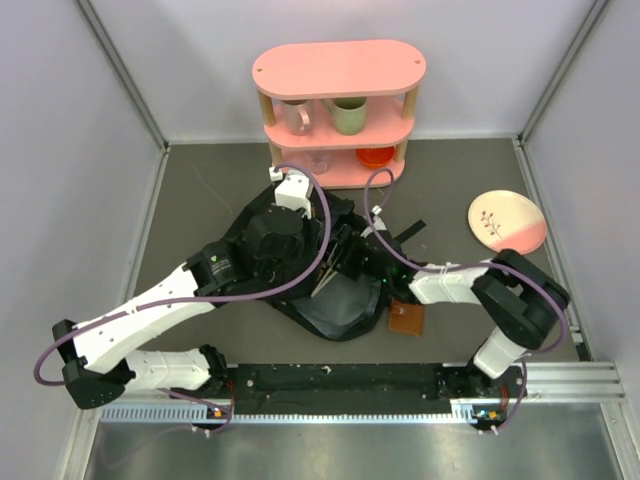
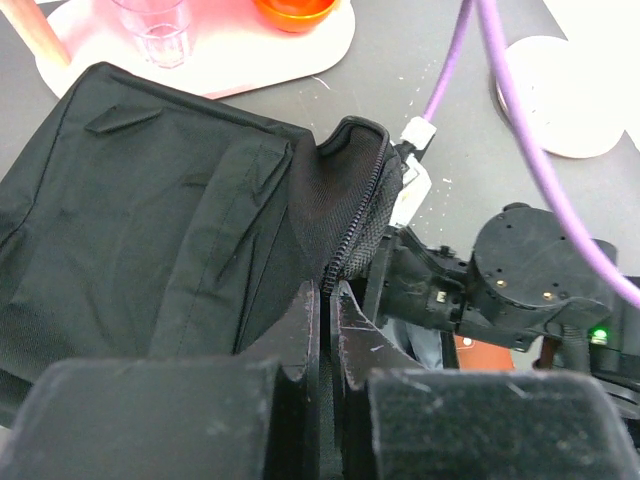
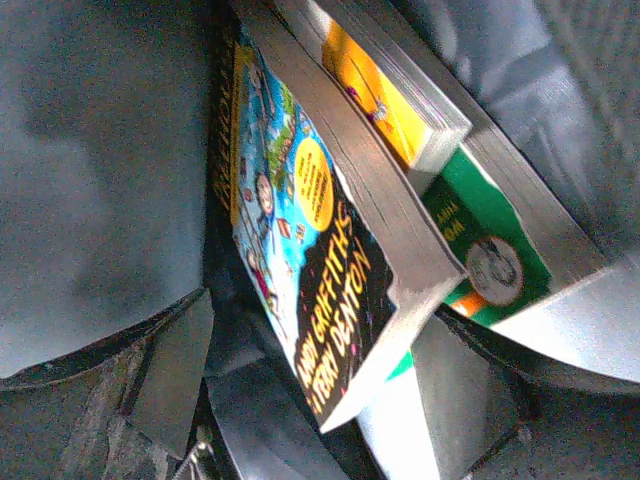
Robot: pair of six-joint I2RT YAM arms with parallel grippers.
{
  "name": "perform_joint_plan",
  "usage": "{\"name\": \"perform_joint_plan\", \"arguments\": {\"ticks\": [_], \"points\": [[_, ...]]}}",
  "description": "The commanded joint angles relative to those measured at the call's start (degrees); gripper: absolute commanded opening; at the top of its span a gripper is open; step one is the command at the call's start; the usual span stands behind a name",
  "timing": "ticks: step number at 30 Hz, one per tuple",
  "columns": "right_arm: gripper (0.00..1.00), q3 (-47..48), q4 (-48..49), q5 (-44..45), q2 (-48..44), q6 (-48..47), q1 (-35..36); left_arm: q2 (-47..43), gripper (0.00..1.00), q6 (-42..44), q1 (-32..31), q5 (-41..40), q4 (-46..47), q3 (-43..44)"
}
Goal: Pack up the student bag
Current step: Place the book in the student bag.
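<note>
The student bag (image 1: 345, 305) is a black backpack in the middle of the table, its main zipper open. My left gripper (image 2: 328, 296) is shut on the bag's zippered rim (image 2: 362, 205) and holds that edge up. My right gripper (image 3: 318, 318) is inside the bag and open. The corner of a colourful paperback (image 3: 320, 215) lies between its fingers (image 3: 170, 370). A yellow book (image 3: 385, 85) and a green and white book (image 3: 480, 250) lie against the paperback. In the top view the right fingers are hidden in the bag's mouth.
A small brown wallet (image 1: 406, 318) lies at the bag's right edge. A pink and white plate (image 1: 507, 220) sits at the right. A pink shelf (image 1: 338, 110) at the back holds mugs, a glass (image 2: 152, 28) and an orange bowl (image 1: 376, 156).
</note>
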Motion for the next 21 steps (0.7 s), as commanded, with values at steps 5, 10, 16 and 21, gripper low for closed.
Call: {"name": "perform_joint_plan", "arguments": {"ticks": [5, 10, 16, 21], "points": [[0.51, -2.0, -5.9, -3.9, -6.5, -3.4, -0.7, -1.2, 0.0, -1.1, -0.1, -0.5, 5.1, 0.3], [0.0, -1.6, -2.8, -5.5, -5.4, -2.0, -0.7, -1.1, 0.0, -1.3, -0.1, 0.0, 5.1, 0.3], [0.0, 1.7, 3.4, -2.6, -2.7, 3.7, -0.7, -1.0, 0.0, -1.8, -0.1, 0.0, 5.0, -0.1], [0.0, 6.9, 4.5, 3.6, 1.8, 7.5, -0.7, -1.3, 0.0, -2.3, -0.1, 0.5, 4.5, 0.0]]}}
